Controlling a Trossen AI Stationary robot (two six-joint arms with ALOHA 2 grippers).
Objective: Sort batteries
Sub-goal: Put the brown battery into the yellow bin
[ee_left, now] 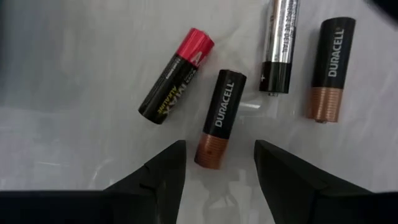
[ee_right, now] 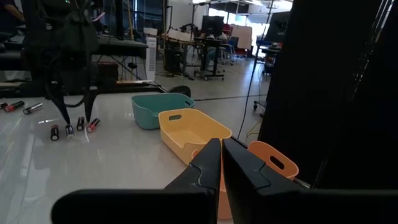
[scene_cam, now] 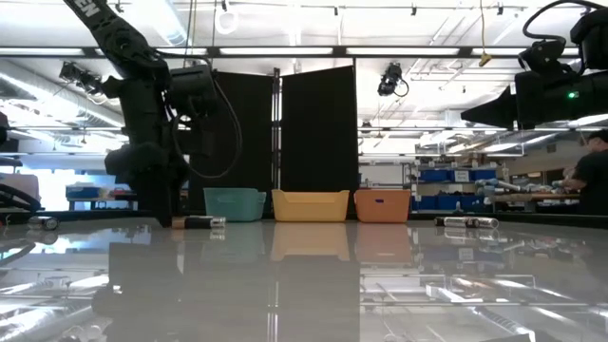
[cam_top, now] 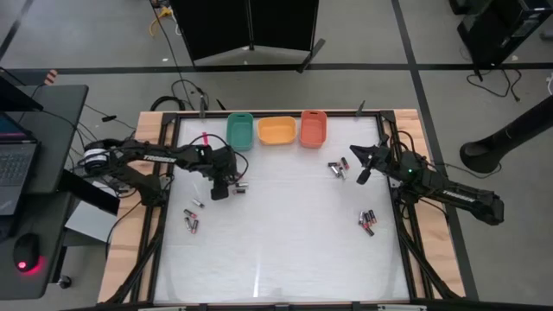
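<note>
The table (cam_top: 285,242) is carrying three trays in a row along its far edge: a green tray (cam_top: 240,130) on the left, a yellow tray (cam_top: 276,130) in the middle and an orange tray (cam_top: 313,129) on the right. The left arm is reaching in from the left edge, and the left gripper (cam_top: 222,185) is hanging low over the table in front of the green tray, its fingers (ee_left: 165,171) spread wide and pinching nothing. Four batteries (ee_left: 222,118) are lying loose on the table just beyond those fingers: a black and copper one nearest, between the fingertips' line, a black one with a red end beside it, a silver and black one, and a second black and copper one. The right arm is waiting near the right edge, its right gripper (cam_top: 364,163) lifted and pressed together on nothing. More batteries are lying in small groups: one just beside the right gripper (cam_top: 338,168), one nearer the right edge (cam_top: 368,221), and one toward the left edge (cam_top: 191,217).
</note>
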